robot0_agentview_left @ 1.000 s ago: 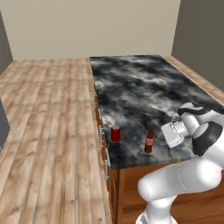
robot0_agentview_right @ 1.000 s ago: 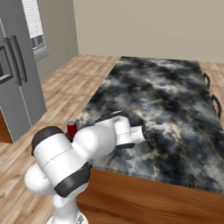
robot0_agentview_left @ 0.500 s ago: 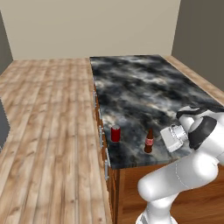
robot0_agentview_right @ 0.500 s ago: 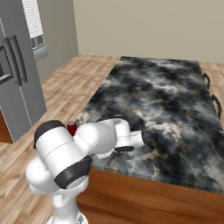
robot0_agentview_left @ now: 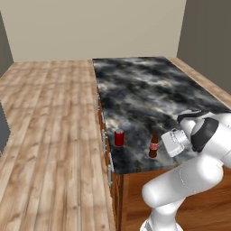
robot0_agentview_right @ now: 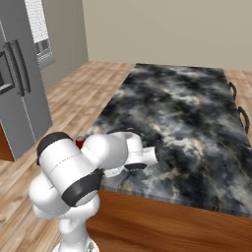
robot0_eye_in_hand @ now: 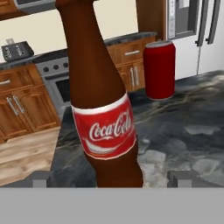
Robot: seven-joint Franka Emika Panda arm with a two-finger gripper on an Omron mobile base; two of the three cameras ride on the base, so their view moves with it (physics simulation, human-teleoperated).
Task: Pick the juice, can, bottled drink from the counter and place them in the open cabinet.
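The bottled drink (robot0_agentview_left: 154, 145), slim and dark brown with a red label, stands upright near the front edge of the marbled counter (robot0_agentview_left: 149, 90). My gripper (robot0_agentview_left: 162, 145) is just to its right, level with it. In the hand view the bottled drink (robot0_eye_in_hand: 103, 109) stands close up between my open gripper's (robot0_eye_in_hand: 111, 179) fingertips (robot0_eye_in_hand: 180, 177), with a gap on each side. The red can (robot0_agentview_left: 119, 137) stands to the bottle's left, near the counter's left edge, and the can (robot0_eye_in_hand: 160, 70) shows behind the bottle in the hand view. The juice and the open cabinet are out of view.
Wooden floor (robot0_agentview_left: 49, 135) runs along the counter's left side. A grey fridge (robot0_agentview_right: 19, 93) stands at the far left. A stove (robot0_eye_in_hand: 54, 78) and brown lower cabinets (robot0_eye_in_hand: 19, 105) line the wall beyond the counter. My white arm (robot0_agentview_right: 98, 157) leans over the counter's front corner.
My hand has slid lower and closer to the bottled drink, bringing the open fingers up around it. The bottle and can have not moved.
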